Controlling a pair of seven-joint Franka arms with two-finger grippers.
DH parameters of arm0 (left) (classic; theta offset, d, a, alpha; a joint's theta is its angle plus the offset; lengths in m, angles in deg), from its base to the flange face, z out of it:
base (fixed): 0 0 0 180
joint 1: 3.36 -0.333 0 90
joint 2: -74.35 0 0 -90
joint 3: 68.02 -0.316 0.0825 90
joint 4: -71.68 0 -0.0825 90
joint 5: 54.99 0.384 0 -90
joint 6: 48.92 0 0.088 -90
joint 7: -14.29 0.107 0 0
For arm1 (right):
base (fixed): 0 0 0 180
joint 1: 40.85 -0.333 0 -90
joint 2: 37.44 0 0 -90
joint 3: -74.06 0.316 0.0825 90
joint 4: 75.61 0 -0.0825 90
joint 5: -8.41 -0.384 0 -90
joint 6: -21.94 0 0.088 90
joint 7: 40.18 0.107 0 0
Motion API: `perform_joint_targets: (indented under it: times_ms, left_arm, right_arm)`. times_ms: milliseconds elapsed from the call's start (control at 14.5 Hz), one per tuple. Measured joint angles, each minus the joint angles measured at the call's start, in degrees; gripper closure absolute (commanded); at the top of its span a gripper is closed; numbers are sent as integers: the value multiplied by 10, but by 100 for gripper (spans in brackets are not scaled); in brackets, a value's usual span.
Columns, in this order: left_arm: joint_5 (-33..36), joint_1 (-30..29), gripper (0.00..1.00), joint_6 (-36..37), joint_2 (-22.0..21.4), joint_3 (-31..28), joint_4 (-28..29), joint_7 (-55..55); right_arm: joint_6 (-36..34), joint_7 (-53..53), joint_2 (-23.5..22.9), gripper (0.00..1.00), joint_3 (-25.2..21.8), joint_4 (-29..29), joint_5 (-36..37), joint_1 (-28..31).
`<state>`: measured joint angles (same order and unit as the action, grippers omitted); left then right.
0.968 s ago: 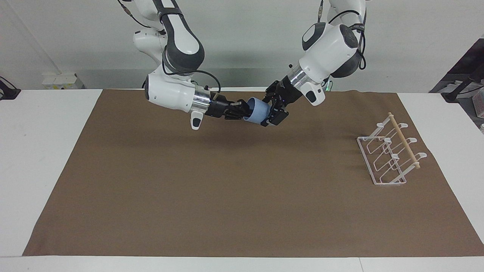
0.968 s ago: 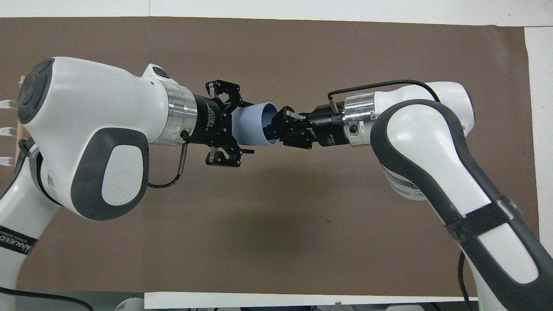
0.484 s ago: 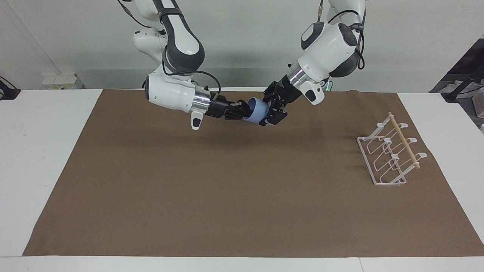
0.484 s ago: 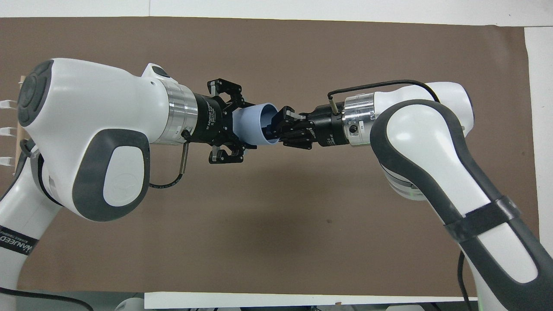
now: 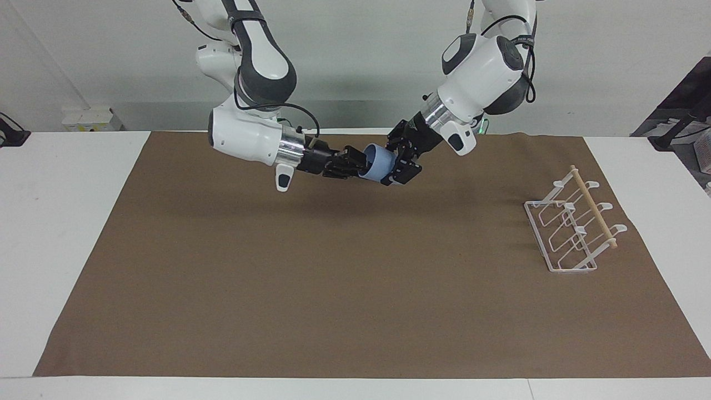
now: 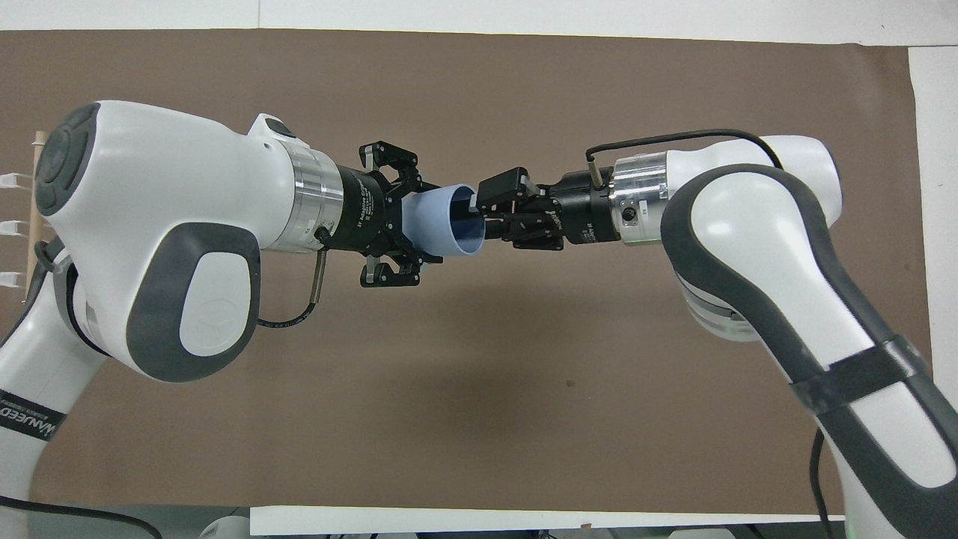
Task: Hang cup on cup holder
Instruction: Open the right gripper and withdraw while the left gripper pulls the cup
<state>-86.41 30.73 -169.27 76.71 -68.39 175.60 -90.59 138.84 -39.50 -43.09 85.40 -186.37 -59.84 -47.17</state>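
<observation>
The light-blue cup (image 5: 380,162) (image 6: 441,222) lies on its side in the air over the brown mat, toward the robots' edge. My left gripper (image 5: 393,166) (image 6: 416,222) is shut on the cup's base end. My right gripper (image 5: 355,161) (image 6: 486,209) is at the cup's mouth with its fingers spread open; one finger sits outside the rim. The white wire cup holder (image 5: 575,228) with its wooden dowel stands on the mat at the left arm's end. In the overhead view only the cup holder's edge (image 6: 19,224) shows beside the left arm.
A brown mat (image 5: 333,289) covers most of the white table (image 5: 66,222). Small white boxes (image 5: 89,118) sit by the wall at the right arm's end.
My left gripper closed on the cup's base. My right gripper then opened at the rim and drew slightly back toward its own end. The cup stayed in place.
</observation>
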Motion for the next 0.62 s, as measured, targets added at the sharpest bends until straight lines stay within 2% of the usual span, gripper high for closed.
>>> perform_joint_targets:
  times_ms: [138, 346, 622]
  left_arm:
    - [49, -3, 59, 34, 0, -4, 0, -11]
    - [142, -23, 59, 81, -1, -8, 0, -20]
    - [331, -55, 59, 147, -1, -11, 1, -24]
  right_arm:
    - [-12, 0, 15, 0, -2, 8, 84, 46]
    - [-20, 0, 41, 0, -5, 14, 249, 101]
    - [-25, 0, 53, 0, -7, 30, 470, 128]
